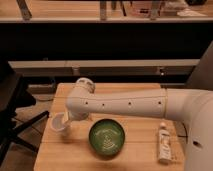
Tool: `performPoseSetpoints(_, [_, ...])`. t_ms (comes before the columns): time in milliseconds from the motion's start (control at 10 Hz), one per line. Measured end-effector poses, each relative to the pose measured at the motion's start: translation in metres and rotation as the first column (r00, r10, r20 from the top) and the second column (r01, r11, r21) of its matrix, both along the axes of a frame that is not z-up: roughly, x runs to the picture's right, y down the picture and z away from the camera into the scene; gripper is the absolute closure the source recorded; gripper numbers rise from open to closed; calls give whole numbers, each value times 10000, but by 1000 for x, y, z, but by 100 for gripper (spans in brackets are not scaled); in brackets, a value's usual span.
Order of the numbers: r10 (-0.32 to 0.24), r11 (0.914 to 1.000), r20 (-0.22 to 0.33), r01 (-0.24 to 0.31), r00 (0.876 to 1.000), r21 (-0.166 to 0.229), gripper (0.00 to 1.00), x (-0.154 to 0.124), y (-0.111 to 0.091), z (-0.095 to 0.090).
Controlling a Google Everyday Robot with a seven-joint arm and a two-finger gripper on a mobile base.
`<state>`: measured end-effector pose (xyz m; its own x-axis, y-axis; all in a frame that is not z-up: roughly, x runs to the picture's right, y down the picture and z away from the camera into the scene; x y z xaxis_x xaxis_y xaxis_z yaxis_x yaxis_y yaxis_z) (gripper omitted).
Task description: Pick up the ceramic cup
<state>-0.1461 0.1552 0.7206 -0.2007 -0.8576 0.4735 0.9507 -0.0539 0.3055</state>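
Camera view: the ceramic cup [59,123] is seen standing upright near the left edge of the wooden worktop [135,155], just beside the green bowl [107,137], apart from it as far as can be told. The white arm [125,104] is stretched across from the right and bent down at its elbow right over the cup, so the claw [69,125] is mostly hidden behind the arm's own end; it's taken to be sitting at the cup's right side, right at the rim. The claw is spread wide, nothing clamped in it, and whether the cup is already touched can't be made out. So the approach step looks about done and the grasp itself hasn't been made. Next, the fingers would need to be settled around the cup's wall and squeezed shut before any lifting. The bowl being so close should be minded, and a small white bottle [164,144] lying well off to the right can be ignored.
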Motion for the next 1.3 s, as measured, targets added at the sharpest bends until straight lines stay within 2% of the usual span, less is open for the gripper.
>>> performPoseSetpoints(200, [-232, 9997, 98, 233, 9997, -74, 20, -2, 9, 12])
performPoseSetpoints(1300, [-896, 9953, 74, 898, 9959, -361, 20, -8, 20, 27])
